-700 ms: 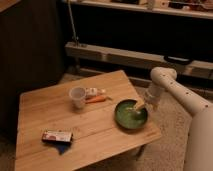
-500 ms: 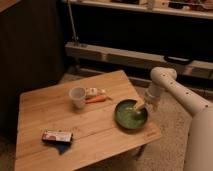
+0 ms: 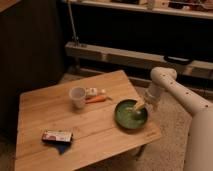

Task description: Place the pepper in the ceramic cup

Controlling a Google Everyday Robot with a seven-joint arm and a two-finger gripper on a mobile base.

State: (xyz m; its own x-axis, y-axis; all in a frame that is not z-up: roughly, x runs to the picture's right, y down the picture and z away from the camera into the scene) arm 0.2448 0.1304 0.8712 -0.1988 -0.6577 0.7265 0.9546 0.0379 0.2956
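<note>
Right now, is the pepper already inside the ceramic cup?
No: the pepper lies on the table beside the ceramic cup, and the gripper hangs over the green bowl, away from both.

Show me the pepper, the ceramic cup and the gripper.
pepper (image 3: 95, 99), camera view, middle of its orange body.
ceramic cup (image 3: 77, 100), camera view, its outer wall.
gripper (image 3: 136, 106), camera view, between its fingertips, over the green bowl (image 3: 116, 116).

View: one camera; I work from this alone.
Vantage: high, looking obliquely down on the table (image 3: 95, 135).
Facing: toward the dark shelving (image 3: 130, 56) behind the table.
Range: middling; nearly all the tabletop is in frame.
Right edge: the arm (image 3: 180, 95) enters here, with the gripper (image 3: 136, 106) over the bowl (image 3: 121, 121).
</note>
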